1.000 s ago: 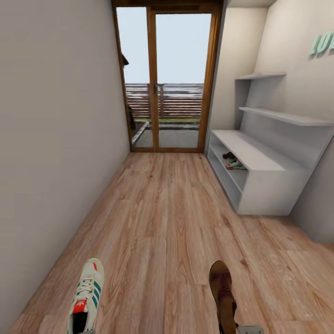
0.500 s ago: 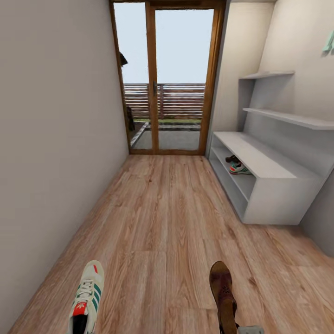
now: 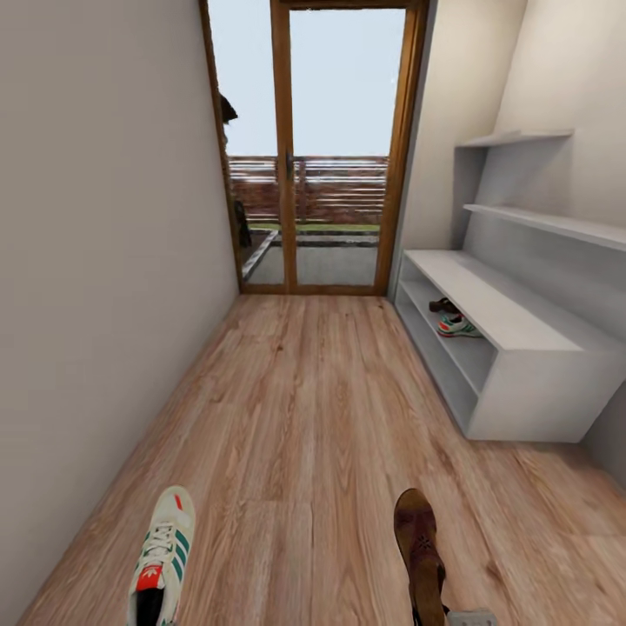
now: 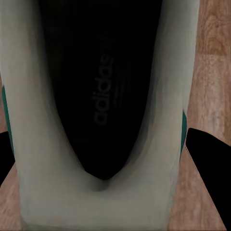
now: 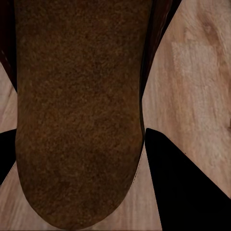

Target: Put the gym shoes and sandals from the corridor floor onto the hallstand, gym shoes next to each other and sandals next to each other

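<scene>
My left gripper (image 4: pixel 103 154) is shut on a white gym shoe (image 3: pixel 161 556) with green stripes and a red tongue label; its black fingers (image 4: pixel 208 161) flank the heel opening (image 4: pixel 101 96). A brown sandal (image 3: pixel 419 549) is clamped in my right gripper (image 5: pixel 82 159), its tan insole (image 5: pixel 79 106) lying between the dark fingers (image 5: pixel 180 183). Both are carried above the wood-plank corridor floor (image 3: pixel 304 417). The white-grey hallstand (image 3: pixel 509 317) stands against the right wall. On its upper open shelf lie the other gym shoe (image 3: pixel 458 327) and, just behind it, the other sandal (image 3: pixel 443 305).
A plain wall (image 3: pixel 96 261) runs along the left. A wood-framed glass door (image 3: pixel 313 148) closes the corridor's far end. Two thin floating shelves (image 3: pixel 548 222) hang above the hallstand. Open floor stretches between me and the rack.
The whole view has shifted: the camera has moved forward, so the hallstand and door look nearer. The held gym shoe and sandal keep their places in the picture.
</scene>
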### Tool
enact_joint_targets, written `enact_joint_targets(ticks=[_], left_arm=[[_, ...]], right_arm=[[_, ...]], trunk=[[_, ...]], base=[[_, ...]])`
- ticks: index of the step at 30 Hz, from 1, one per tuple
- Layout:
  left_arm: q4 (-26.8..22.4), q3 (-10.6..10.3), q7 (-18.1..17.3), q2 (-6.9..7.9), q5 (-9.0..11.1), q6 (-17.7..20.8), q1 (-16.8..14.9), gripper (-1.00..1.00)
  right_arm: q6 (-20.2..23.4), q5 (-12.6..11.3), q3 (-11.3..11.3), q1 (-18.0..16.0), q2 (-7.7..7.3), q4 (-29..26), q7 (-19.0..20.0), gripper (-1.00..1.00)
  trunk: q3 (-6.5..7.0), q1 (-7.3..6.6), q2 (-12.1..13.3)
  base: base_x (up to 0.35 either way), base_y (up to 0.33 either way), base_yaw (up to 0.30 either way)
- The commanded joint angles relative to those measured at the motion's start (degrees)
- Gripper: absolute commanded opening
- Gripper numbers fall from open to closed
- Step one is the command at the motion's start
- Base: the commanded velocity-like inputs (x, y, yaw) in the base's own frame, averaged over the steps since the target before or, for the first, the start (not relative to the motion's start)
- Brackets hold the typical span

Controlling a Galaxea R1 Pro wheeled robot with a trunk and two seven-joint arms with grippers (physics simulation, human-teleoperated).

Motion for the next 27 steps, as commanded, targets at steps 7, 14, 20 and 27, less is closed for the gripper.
enact_joint_targets(ticks=[7, 14, 20, 27], left_arm=[[0.05, -0.08, 0.1, 0.15, 0.25, -0.2, -0.03, -1.0], [0.09, -0.08, 0.1, 0.16, 0.28, -0.21, -0.03, -1.0], [0.12, -0.09, 0.1, 0.16, 0.23, -0.21, -0.03, -1.0], [0.12, -0.08, 0.1, 0.16, 0.21, -0.21, -0.03, -1.0]], right_arm=[[-0.15, -0.34, 0.46, -0.04, -0.04, 0.05, -0.05, -1.0], [-0.15, -0.29, 0.47, -0.04, -0.04, 0.06, -0.07, -1.0], [-0.15, -0.26, 0.47, -0.04, -0.04, 0.14, -0.12, -1.0], [-0.15, -0.26, 0.55, -0.04, -0.04, 0.14, -0.16, -1.0]], trunk=[[-0.05, 0.02, -0.02], [-0.05, 0.02, -0.02], [-0.05, 0.02, -0.02], [-0.05, 0.02, -0.02]], base=[[0.339, 0.0, 0.0], [0.339, 0.0, 0.0], [0.339, 0.0, 0.0], [0.339, 0.0, 0.0]])
